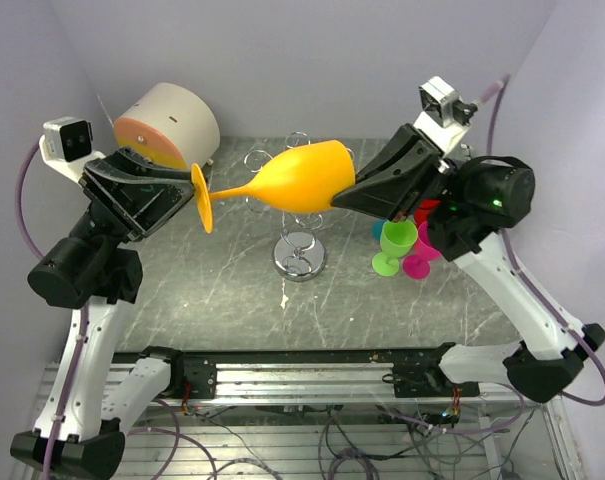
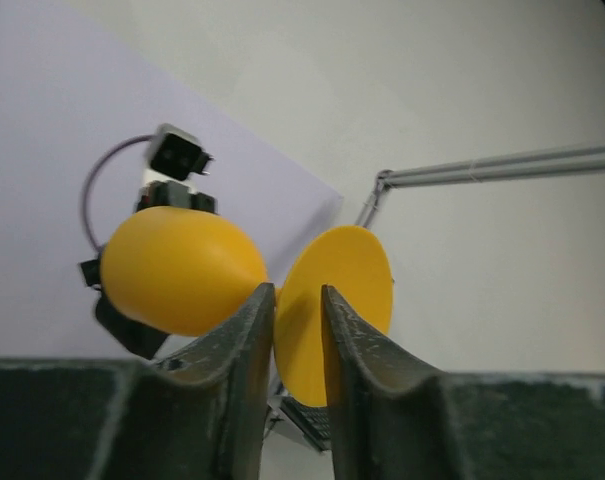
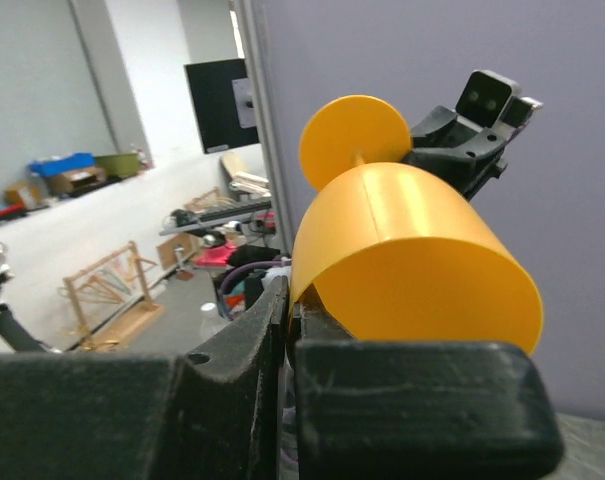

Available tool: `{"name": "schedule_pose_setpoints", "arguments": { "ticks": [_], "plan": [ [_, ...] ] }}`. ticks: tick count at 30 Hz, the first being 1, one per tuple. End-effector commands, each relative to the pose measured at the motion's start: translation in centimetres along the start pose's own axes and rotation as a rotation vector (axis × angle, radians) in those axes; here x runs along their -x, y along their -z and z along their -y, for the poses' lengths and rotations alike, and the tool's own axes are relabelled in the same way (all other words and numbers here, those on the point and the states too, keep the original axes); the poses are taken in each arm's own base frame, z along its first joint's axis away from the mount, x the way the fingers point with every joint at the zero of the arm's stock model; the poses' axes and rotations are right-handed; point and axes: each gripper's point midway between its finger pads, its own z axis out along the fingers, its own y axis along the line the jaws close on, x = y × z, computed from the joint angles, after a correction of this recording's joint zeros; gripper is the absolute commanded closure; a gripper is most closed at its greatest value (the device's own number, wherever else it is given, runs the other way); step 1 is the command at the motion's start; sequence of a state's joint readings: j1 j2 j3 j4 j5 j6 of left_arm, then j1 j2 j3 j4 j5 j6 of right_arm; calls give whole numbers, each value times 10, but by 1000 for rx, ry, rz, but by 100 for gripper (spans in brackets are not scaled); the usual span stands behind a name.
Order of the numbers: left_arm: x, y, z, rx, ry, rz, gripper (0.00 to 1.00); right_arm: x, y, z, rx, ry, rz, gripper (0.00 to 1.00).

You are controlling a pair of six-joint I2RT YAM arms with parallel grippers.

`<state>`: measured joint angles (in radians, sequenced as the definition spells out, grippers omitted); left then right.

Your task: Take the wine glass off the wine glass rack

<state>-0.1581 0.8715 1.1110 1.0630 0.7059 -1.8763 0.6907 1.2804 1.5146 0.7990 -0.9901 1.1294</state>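
You have the wine glass (image 1: 300,178) lying sideways in the air above the wine glass rack (image 1: 299,258). Your left tool (image 2: 299,335) is opening, letting go of the glass's foot disc. Your right tool (image 3: 288,325) is clamped on the bowl's rim. The glass hides some of the rack's hooks from above; it is held clear of them. The rack's base stands on the counter (image 1: 222,290).

Bright, even overhead light fills my top view: the wine glass (image 1: 302,178) glows, the chrome foot of the wine glass rack (image 1: 299,258) glints, and shadows on the table (image 1: 212,290) are soft. In my wrist views, my left fingers (image 2: 237,400) and right fingers (image 3: 412,400) look dark and blurred up close.
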Motion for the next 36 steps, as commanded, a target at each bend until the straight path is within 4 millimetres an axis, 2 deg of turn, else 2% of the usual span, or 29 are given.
{"name": "schedule_pose_setpoints", "arguments": {
  "ticks": [1,3,6,9,11,13,15,16,18,20,21,26,28,30,33,36],
  "plan": [
    [-2,6,-22,172,-82,23,59,17,4,-10,-111,128,10,100],
    [3,12,-36,283,-119,61,57,22,10,-10,-204,152,2,100],
    [13,28,-56,477,-193,127,56,46,25,-9,-409,245,34,100],
    [21,49,-72,658,-264,174,56,73,63,10,-748,341,66,100],
    [22,60,-81,741,-280,180,56,90,101,25,-1008,385,92,100],
    [20,68,-89,792,-280,169,57,104,148,39,-1296,419,109,100],
    [18,74,-99,834,-270,148,58,109,204,58,-1634,445,87,100],
    [16,77,-104,852,-262,134,58,104,232,61,-1798,451,39,100],
    [13,82,-112,885,-255,114,59,100,278,62,-2097,482,-30,100],
    [13,89,-118,926,-266,99,59,101,314,43,-2381,538,-72,100],
    [13,91,-120,944,-273,94,59,97,324,37,-2460,547,-115,100],
    [13,111,-133,1053,-304,73,60,94,365,5,-2610,491,-130,100],
    [11,118,-140,1087,-304,60,60,85,378,4,-2629,467,-198,100],
    [8,124,-147,1106,-298,42,60,72,390,15,-2634,429,-306,100],
    [2,132,-155,1125,-281,23,61,49,400,47,-2584,351,-456,100],
    [1,138,-154,1150,-294,20,61,46,411,64,-2578,285,-475,100]
  ]
}}
